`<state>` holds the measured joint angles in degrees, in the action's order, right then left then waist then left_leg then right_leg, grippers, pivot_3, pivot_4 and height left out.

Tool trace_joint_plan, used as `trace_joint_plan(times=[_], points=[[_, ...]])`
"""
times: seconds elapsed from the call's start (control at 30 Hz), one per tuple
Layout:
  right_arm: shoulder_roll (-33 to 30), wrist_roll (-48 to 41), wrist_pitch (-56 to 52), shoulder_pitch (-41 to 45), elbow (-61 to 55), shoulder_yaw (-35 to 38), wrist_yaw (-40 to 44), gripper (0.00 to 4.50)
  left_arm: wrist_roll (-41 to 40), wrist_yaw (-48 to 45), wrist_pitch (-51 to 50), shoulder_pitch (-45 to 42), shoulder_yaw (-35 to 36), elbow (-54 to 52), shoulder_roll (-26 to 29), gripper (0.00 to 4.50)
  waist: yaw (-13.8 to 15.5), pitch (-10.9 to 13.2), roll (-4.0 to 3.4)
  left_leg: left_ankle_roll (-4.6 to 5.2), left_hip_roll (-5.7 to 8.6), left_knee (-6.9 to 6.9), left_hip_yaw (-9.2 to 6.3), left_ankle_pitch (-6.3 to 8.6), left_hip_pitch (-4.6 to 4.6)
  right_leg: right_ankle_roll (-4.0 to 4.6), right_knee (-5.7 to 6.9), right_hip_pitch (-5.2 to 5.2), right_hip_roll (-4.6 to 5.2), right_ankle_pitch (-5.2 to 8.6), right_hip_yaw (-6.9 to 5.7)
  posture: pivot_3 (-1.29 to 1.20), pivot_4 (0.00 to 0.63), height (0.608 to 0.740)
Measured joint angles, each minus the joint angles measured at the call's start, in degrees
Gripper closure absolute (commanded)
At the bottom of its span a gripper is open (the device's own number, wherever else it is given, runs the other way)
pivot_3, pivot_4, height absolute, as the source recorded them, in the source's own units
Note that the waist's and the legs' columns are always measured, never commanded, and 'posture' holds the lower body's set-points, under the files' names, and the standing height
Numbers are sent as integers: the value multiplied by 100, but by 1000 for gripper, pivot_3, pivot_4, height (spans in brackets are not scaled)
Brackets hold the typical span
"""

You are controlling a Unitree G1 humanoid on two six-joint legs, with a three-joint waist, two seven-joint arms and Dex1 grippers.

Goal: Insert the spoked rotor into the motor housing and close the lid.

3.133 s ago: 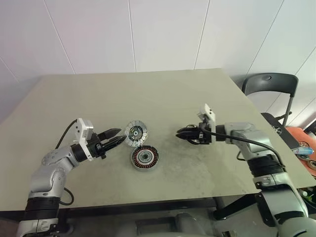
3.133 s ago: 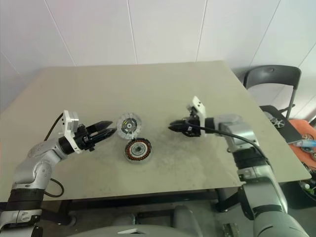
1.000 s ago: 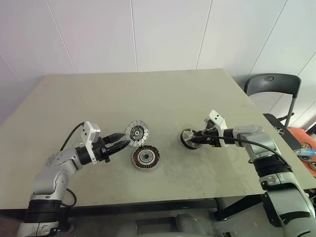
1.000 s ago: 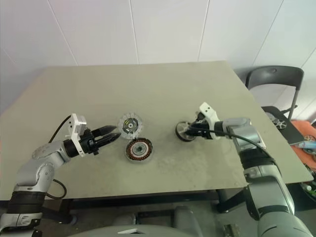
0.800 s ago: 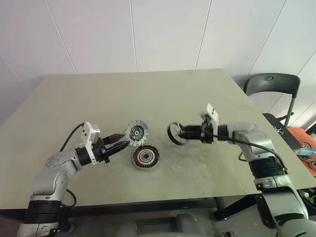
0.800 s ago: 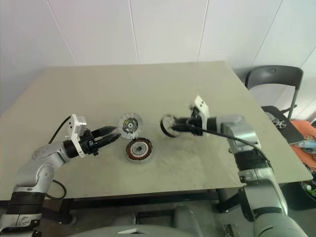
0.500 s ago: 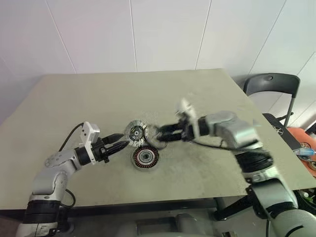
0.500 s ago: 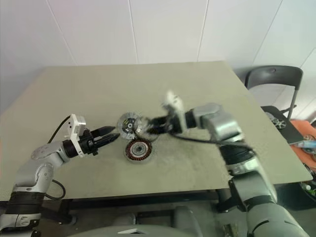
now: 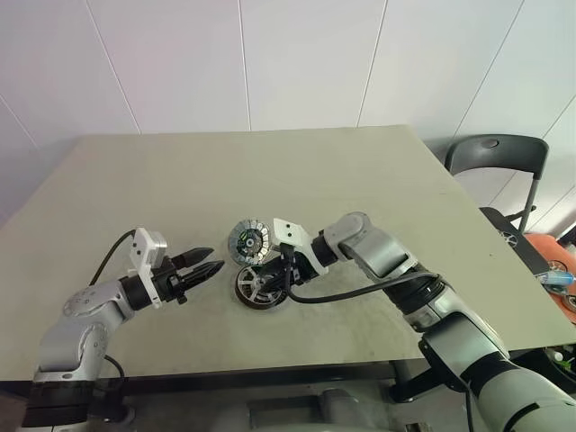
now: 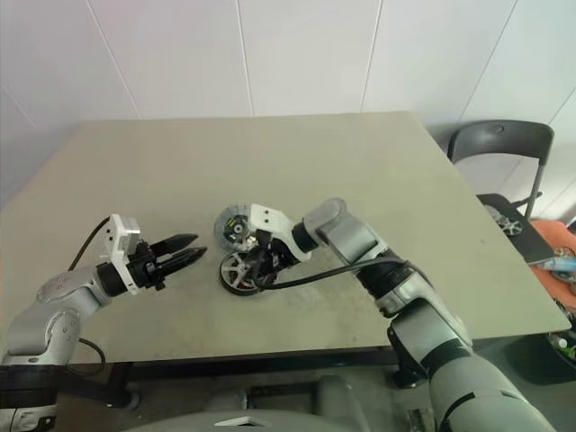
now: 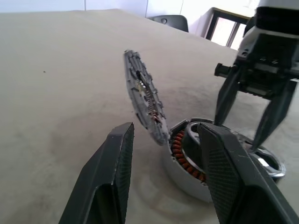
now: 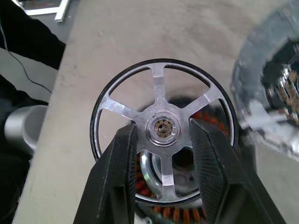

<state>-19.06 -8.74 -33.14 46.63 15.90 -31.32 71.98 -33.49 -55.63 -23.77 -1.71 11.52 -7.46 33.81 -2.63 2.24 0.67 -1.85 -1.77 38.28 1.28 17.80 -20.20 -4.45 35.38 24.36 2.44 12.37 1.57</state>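
Table (image 9: pixel 360 180) in the middle of the room, pale and bare apart from the motor parts near its front edge. The right gripper (image 9: pixel 273 277) reaches in from the right side and points down and to the left. Its two black fingers (image 12: pixel 122 154) pinch a spoked wheel (image 12: pixel 163 128), one on each side of the small hub. The wheel is a dark ring with six silvery spokes. It sits right over the motor cup (image 11: pixel 180 161), and the copper-brown windings show through the gaps between the spokes. The wheel looks a little off-centre on the cup, and I can't tell whether it is touching the rim or just above it.

The lid (image 9: pixel 248 241), a silvery-grey disc with a segmented rim and a dark centre, stands open. It tilts up from the far edge of the cup, just beside the wheel.

The left gripper (image 9: pixel 214 260) hangs above the table to the left of the parts, pointing at them. Its jaws are spread and hold nothing, with the tips a short way from the lid and cup.

A dark chair (image 9: pixel 490 153) stands beyond the table's far right corner.
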Motion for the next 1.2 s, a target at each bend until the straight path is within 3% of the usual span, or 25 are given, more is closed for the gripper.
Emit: trace_joint_plan(times=[0.27, 1.2], points=[[0, 60, 49, 26, 11, 84, 42, 3184, -150, -129, -74, 157, 99, -122, 215, 2181, 5, 0, 0, 0, -1, 1, 1, 0, 2, 1, 5, 0, -1, 1, 0, 0, 0, 740], [-140, 158, 181, 67, 180, 268, 211, 3184, -200, -93, -109, 109, 87, -120, 218, 2181, 1, 1, -1, 0, -1, 0, 0, 0, 2, 0, 4, 0, -2, 0, 0, 0, 0, 740]])
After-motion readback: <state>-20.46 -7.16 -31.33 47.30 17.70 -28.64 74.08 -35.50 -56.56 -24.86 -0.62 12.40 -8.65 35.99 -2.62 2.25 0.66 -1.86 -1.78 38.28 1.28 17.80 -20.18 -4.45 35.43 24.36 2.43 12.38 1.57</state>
